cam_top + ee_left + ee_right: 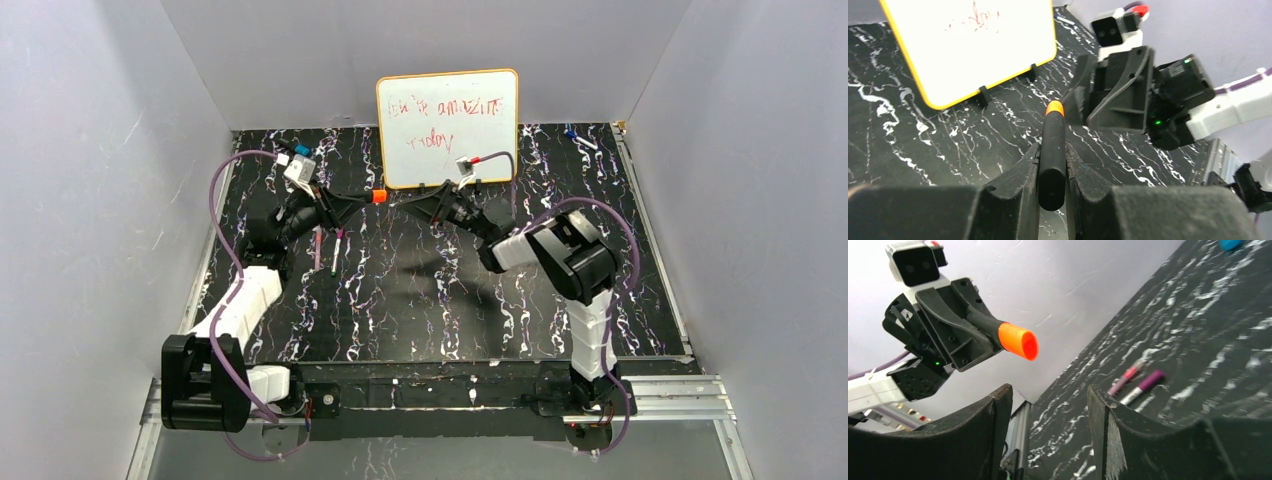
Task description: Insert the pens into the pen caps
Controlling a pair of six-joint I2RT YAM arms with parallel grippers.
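Your left hand point(1053, 152) pinching black marker point(1053, 137) toward its rear. Orange cap point(1019, 341) on front end, out past fingertips. Your right hand point(1048, 392) spread, empty, facing cap, not touching.

Risks:
- cap maybe half seated, so swing or set-down shakes it off
- right finger clips cap on retreat
- marker pivots in pinch

Pink-capped pen point(1126, 377), purple-capped pen point(1144, 385) on counter beyond right hand.

The left arm point(245, 300) and right arm point(592, 330) pair black jointed housings with ribbed white shells. Purple cables point(222, 172) loop along both; white camera blocks point(298, 168) crown the wrists.
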